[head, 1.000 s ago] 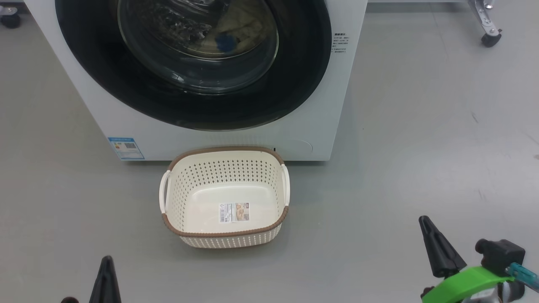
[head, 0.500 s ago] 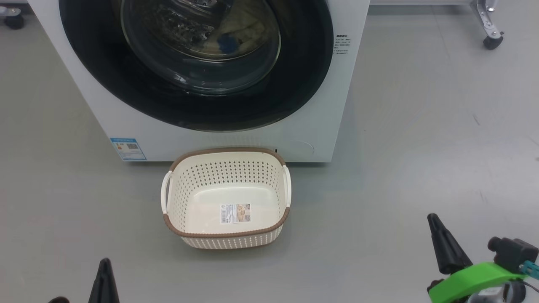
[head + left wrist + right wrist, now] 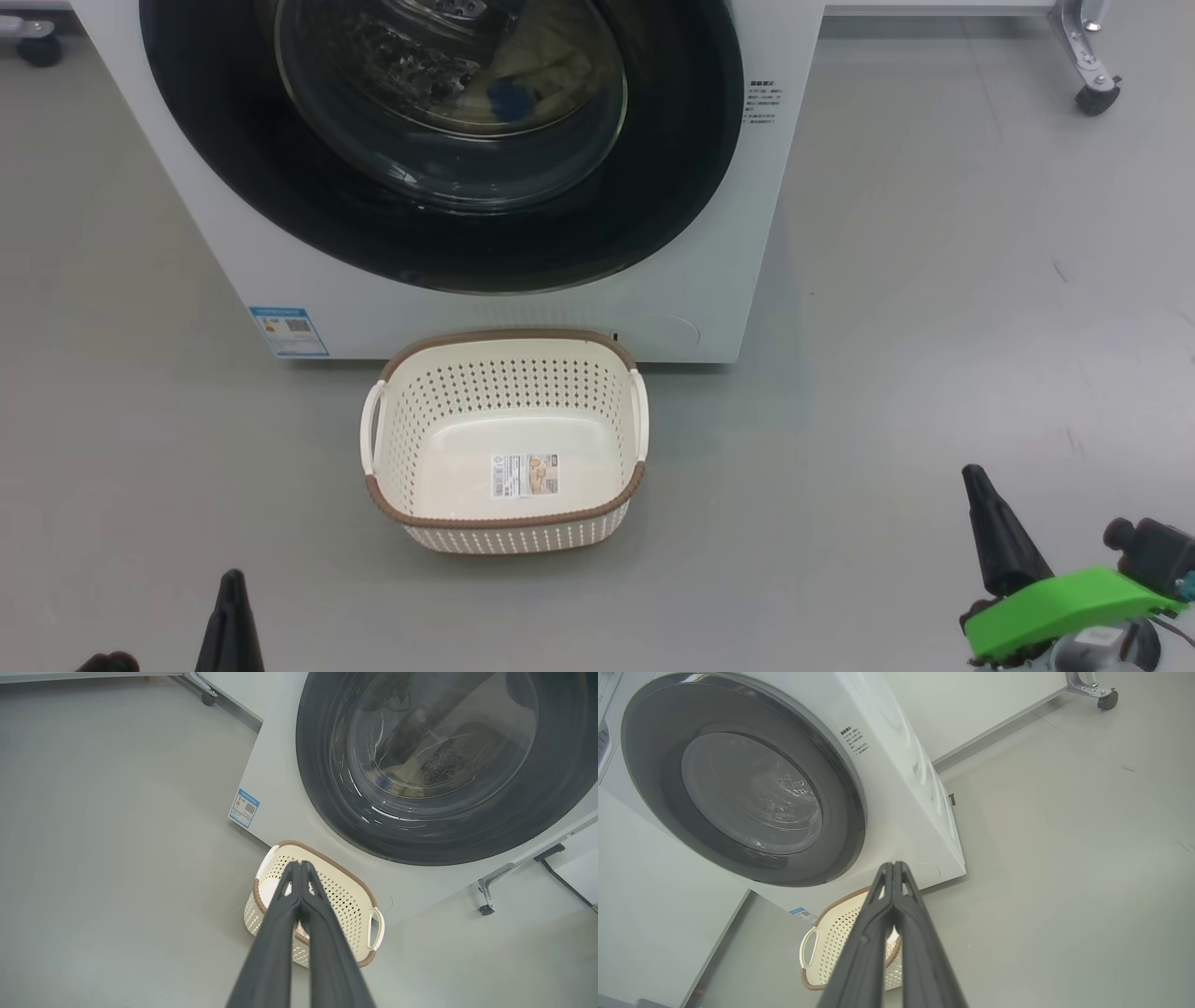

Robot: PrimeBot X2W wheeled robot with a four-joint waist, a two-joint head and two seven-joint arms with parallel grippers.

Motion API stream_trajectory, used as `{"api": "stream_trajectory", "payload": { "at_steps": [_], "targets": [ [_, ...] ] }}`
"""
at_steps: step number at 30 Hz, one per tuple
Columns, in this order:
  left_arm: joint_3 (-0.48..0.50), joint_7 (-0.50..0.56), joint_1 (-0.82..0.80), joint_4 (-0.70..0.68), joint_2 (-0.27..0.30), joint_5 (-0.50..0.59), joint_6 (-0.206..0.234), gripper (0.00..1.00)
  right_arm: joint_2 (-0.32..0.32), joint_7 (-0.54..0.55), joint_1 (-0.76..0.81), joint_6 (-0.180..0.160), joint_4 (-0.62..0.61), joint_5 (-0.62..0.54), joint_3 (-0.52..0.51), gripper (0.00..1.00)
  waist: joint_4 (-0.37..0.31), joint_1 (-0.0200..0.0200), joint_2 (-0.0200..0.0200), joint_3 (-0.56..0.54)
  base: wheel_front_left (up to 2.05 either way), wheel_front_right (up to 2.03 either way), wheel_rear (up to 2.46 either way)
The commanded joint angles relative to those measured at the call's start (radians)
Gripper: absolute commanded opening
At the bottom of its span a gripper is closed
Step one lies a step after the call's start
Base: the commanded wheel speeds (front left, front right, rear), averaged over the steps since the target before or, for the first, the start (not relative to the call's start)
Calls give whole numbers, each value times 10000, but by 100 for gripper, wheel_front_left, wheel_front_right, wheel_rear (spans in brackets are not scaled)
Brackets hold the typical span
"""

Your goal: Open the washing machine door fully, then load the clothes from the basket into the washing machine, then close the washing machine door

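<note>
Though door (image 3: 674, 140) shut, clothes (image 3: 558, 67) (behind glass (image 3: 448, 177)) dim.

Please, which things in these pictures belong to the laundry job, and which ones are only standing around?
Belong to the job:
washing machine
door, shut
basket, empty
clothes, inside behind the door glass

Only standing around:
wheeled metal leg, upper right
dark castor, upper left
blue label sticker on the machine's front

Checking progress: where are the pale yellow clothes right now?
Head view, top centre: the pale yellow clothes lie inside the white washing machine, behind its shut black-rimmed glass door, above the cream perforated basket.
</note>
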Motion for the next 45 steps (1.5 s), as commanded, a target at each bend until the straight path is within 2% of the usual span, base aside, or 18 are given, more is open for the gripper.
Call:
{"api": "stream_trajectory", "payload": {
  "at_steps": [1, 45],
  "targets": [
    [207, 88, -478, -261, 60, -311, -21, 0, -60, 60, -521, -11, -264, 326, -94, 0, 7, 0, 0, -6, 0, 0, 0],
    [517, 1355, -1319, 186, 34, -4984, -49, 0, 171, 1283, -1027, -24, -160, 4718, -713, 0, 178, 0, 0, -153, 0, 0, 0]
  ]
}}
